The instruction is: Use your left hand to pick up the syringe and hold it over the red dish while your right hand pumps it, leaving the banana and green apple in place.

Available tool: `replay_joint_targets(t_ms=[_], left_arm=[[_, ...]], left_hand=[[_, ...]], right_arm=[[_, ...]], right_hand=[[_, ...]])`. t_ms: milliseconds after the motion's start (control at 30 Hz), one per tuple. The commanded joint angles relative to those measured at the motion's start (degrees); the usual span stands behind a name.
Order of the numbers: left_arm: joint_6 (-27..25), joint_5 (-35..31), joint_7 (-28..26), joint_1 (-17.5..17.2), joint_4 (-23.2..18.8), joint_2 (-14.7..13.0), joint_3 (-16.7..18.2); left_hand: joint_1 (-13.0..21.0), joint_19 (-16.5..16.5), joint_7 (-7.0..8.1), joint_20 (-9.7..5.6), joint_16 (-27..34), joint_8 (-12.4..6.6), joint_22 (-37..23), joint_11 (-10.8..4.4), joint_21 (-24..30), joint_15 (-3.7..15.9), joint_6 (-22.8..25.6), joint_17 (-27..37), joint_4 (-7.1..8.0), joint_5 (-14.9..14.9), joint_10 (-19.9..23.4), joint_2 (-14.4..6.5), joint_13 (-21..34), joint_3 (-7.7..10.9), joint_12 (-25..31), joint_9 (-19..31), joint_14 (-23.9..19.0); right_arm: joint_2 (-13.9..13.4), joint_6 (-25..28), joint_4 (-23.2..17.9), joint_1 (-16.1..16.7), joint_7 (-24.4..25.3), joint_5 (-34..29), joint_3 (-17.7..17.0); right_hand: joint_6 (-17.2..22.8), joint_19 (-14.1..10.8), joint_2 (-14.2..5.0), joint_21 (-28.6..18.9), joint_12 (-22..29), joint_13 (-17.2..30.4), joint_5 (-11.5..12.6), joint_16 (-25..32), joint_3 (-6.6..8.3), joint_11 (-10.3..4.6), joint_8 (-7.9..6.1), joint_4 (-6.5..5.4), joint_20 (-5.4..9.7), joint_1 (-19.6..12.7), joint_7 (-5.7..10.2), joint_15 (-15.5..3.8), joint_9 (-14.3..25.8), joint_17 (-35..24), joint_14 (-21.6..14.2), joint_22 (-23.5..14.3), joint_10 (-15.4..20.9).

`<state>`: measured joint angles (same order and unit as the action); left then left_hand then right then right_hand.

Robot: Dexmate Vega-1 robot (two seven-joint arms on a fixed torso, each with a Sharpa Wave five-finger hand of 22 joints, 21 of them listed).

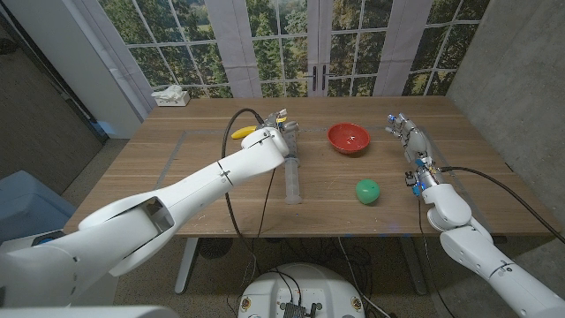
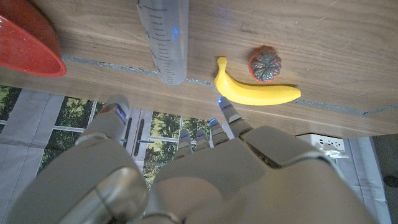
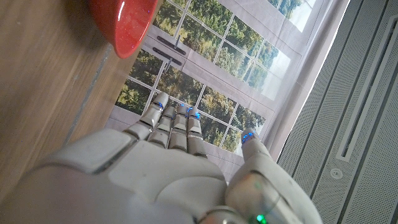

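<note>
The clear syringe [image 1: 291,179] lies on the wooden table, running from near my left hand toward the front edge. My left hand [image 1: 281,124] hovers over its far end with fingers apart and nothing in them. In the left wrist view the syringe [image 2: 166,43] sits just past the fingertips [image 2: 225,109] of my left hand [image 2: 186,171]. The red dish [image 1: 348,138] stands to the right of that hand; the banana [image 1: 242,132] lies on its left. The green apple [image 1: 367,191] sits in front of the dish. My right hand [image 1: 407,132] is held right of the dish, fingers stretched out, empty.
A small red and green round fruit [image 2: 265,64] lies beside the banana [image 2: 255,92]. A tissue box [image 1: 170,95] stands at the back left corner. The dish rim [image 3: 124,25] appears near my right hand [image 3: 168,162]. Windows rise behind the table.
</note>
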<state>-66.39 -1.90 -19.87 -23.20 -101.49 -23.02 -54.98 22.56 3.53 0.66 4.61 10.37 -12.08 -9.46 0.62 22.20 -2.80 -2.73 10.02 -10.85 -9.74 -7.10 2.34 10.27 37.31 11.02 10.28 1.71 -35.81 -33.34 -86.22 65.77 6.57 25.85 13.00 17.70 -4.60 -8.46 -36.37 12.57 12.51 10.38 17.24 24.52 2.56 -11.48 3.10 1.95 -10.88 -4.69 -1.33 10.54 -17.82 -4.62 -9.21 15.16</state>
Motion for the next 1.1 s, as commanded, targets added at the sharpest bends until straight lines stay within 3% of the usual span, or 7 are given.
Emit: replay_joint_targets(t_ms=[33,667,733,767,1100], left_arm=[[-5.2,1.6,-0.9,1.7,2.7,3.0,-1.7],[-9.4,5.1,-3.3,3.7,8.5,8.0,-3.0],[-9.4,5.6,-2.9,4.2,9.0,8.1,-3.4],[-8.3,6.4,-0.7,5.4,8.6,6.7,-4.9],[-9.1,7.1,-2.4,6.1,11.8,9.2,-5.2]], left_hand=[[0.5,0.9,-0.84,0.3,0.3,0.22,-0.3,0.39,0.0,-0.45,-0.2,0.1,0.25,0.0,0.0,0.5,0.3,-0.24,0.1,0.1,-0.3],[1.9,3.2,-2.82,0.81,0.8,0.15,-0.3,1.17,-0.4,-0.92,0.2,0.1,0.62,-0.1,1.1,0.6,0.3,-0.66,0.6,0.0,-2.1],[1.9,3.4,-3.19,0.87,0.8,0.06,-0.3,1.18,-0.5,-0.97,0.7,0.1,0.76,0.0,1.2,0.6,0.3,-0.76,0.7,0.0,-2.3],[1.9,3.5,-3.25,0.85,0.8,0.03,-0.3,1.24,-0.5,-0.96,0.8,0.1,0.78,0.0,1.2,0.6,0.3,-0.79,0.7,0.0,-2.3],[2.3,4.6,-3.84,0.99,0.8,0.09,-0.3,1.74,-0.6,-1.29,1.2,0.1,0.95,-0.1,1.7,0.4,0.3,-0.99,0.8,0.0,-2.8]], right_arm=[[0.1,-0.6,0.9,-0.5,-0.8,0.3,0.0],[0.1,-1.4,2.4,-0.6,-2.0,1.7,-0.3],[0.1,-1.6,2.6,-0.7,-2.2,1.8,-0.3],[0.2,-1.7,2.8,-0.8,-2.3,1.9,-0.3],[0.2,-2.1,3.7,-1.2,-2.6,2.1,-0.3]], right_hand=[[0.6,-0.5,0.12,0.2,0.2,0.1,-0.1,0.4,0.25,-0.01,-0.23,0.34,0.04,-0.5,0.06,0.22,0.1,0.0,-0.6,-0.1,0.3],[0.7,-0.9,0.01,1.0,0.2,0.0,-0.2,0.4,0.18,0.1,-0.15,0.51,-0.02,-0.5,0.06,0.23,0.1,0.1,-0.7,-0.1,0.5],[0.8,-0.9,0.01,1.1,0.2,0.0,-0.2,0.4,0.17,0.08,-0.15,0.52,-0.01,-0.5,0.08,0.23,0.1,0.1,-0.7,-0.1,0.5],[0.8,-0.9,0.0,1.1,0.2,0.0,-0.2,0.4,0.17,0.12,-0.14,0.53,-0.02,-0.5,0.08,0.19,0.1,0.1,-0.7,-0.1,0.6],[0.8,-1.1,-0.03,1.5,0.2,0.0,-0.2,0.4,0.15,0.04,-0.12,0.59,-0.01,-0.4,0.03,0.19,0.2,0.2,-0.7,-0.1,0.5]])
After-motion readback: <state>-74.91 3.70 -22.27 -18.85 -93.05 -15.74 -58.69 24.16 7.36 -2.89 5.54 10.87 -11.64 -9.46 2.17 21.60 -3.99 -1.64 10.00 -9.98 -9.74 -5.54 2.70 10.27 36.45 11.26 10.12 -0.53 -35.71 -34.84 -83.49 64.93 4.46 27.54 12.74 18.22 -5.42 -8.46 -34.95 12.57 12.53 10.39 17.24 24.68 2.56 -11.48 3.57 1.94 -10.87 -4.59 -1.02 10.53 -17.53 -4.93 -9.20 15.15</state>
